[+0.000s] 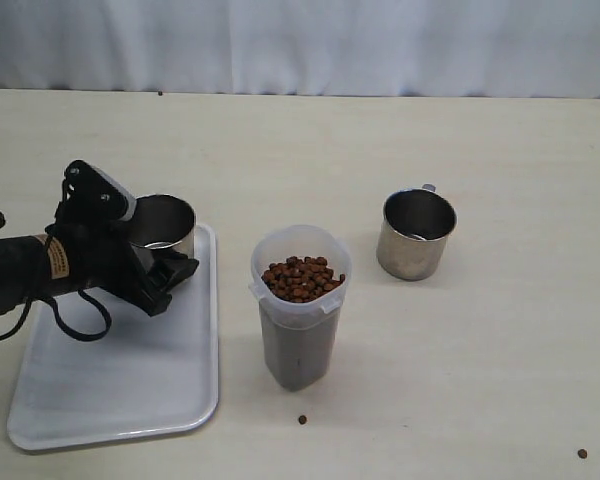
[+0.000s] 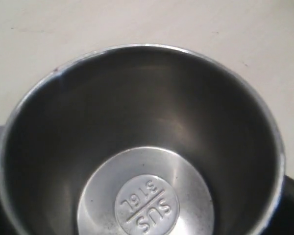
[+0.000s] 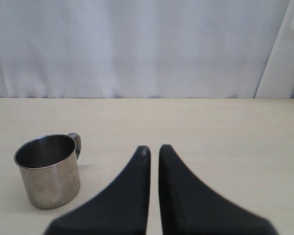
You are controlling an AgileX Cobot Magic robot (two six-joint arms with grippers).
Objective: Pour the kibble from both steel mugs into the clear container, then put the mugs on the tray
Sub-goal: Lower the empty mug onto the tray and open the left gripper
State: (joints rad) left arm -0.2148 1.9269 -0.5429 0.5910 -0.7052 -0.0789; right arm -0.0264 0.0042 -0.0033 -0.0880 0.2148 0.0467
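Observation:
One steel mug [image 1: 166, 221] stands upright over the far right corner of the white tray [image 1: 130, 400]. My left gripper [image 1: 162, 258] reaches in from the left and is shut on this mug, its jaws wide against the wall. The left wrist view looks down into the mug [image 2: 147, 147], which is empty. The clear container [image 1: 300, 335] stands mid-table, filled to below the rim with kibble [image 1: 300, 278]. The second steel mug [image 1: 416, 235] stands empty to its right, also seen as the mug [image 3: 49, 171] in the right wrist view. My right gripper [image 3: 153, 148] is shut on nothing, out of the exterior view.
Stray pellets lie on the table: one [image 1: 302, 419] in front of the container and another [image 1: 582, 453] near the front right corner. A white curtain [image 1: 300, 40] closes off the far edge of the table.

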